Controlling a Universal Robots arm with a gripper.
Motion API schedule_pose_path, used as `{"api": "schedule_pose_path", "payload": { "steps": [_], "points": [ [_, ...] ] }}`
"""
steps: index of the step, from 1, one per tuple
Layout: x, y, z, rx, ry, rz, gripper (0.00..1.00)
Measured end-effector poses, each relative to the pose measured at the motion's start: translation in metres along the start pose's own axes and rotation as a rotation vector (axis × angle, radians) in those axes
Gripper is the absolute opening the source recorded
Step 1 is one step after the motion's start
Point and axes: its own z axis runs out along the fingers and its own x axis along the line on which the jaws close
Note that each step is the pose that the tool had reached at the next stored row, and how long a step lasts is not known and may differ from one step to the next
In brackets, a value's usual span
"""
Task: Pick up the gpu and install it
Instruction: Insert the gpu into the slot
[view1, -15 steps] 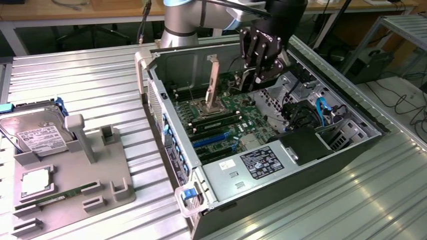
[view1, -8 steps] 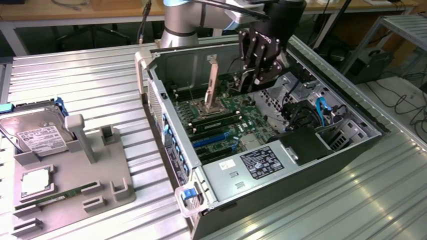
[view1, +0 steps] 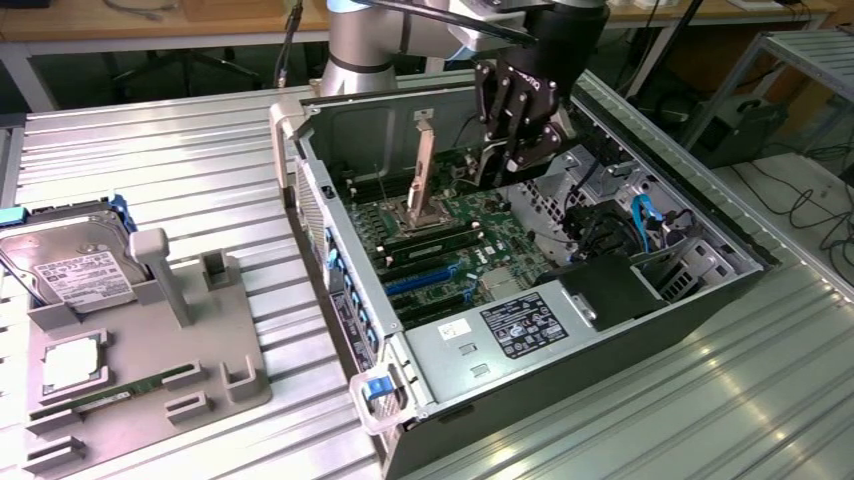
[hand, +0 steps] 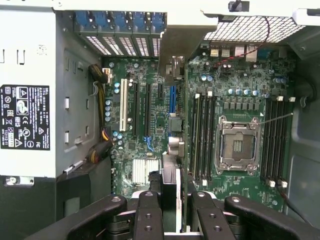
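Gripper (view1: 514, 160) hangs above the open computer case (view1: 350, 300), its fingers (hand: 149, 215) pinching the gpu (hand: 172, 90) edge-on between them. The card stands upright over the motherboard (hand: 150, 135), between the expansion slots (hand: 135, 107) and the memory slots (hand: 202, 135), not seated. Empty CPU socket (hand: 237, 145) lies beside. Outside the case, a hard drive (view1: 74, 265) rests on a grey fixture tray (view1: 214, 350).

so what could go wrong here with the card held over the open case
The gripper holds the card edge-on above the motherboard, so it could miss the slots. The raised socket lever and cables stand nearby and might snag. The card may also tilt in the grip.
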Motion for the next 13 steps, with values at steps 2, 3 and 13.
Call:
{"api": "schedule_pose_path", "payload": {
  "steps": [2, 3, 13],
  "points": [
    [0.0, 0.0004, 0.0009, 0.0001, -0.0001, 0.0, 0.27],
    [0.0, 0.0006, 0.0013, 0.0, 0.0, 0.0, 0.27],
    [0.0, 0.0026, 0.0048, 0.0, 0.0, 0.0, 0.27]
  ]
}}
